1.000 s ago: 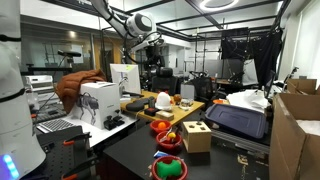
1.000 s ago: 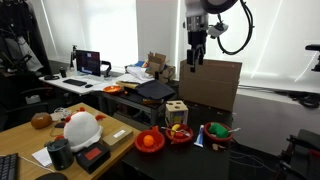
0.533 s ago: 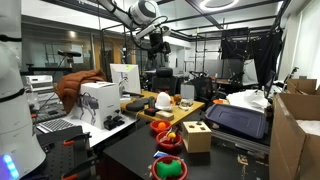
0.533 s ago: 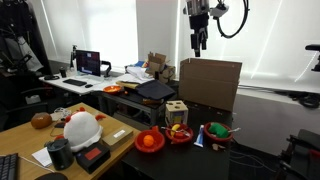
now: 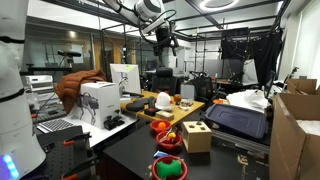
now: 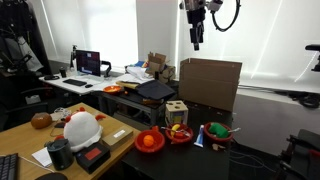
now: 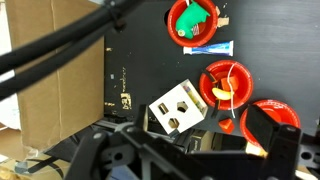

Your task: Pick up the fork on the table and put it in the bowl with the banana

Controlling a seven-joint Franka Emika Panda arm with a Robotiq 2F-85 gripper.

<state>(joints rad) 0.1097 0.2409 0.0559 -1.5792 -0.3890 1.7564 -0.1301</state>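
Observation:
The gripper (image 5: 167,44) (image 6: 196,40) hangs high above the black table (image 6: 185,162), open and empty; in the wrist view its dark fingers (image 7: 188,146) frame the bottom edge. The red bowl with the banana (image 7: 228,82) (image 6: 180,133) (image 5: 170,140) holds yellow and orange pieces. The banana (image 7: 217,90) lies in it. A thin pale fork (image 7: 236,98) rests in that bowl, reaching over its rim. The gripper is far above the bowl and touches nothing.
A red bowl with green contents (image 7: 190,20) (image 6: 215,132) and a red bowl with orange fruit (image 7: 276,114) (image 6: 150,141) flank it. A wooden shape-sorter block (image 7: 178,108) (image 6: 177,112), a blue-white tube (image 7: 210,48) and a cardboard box (image 6: 210,82) stand close by.
The arm has risen and swung sideways, carrying the open gripper higher above the table. The bowls and block have not moved.

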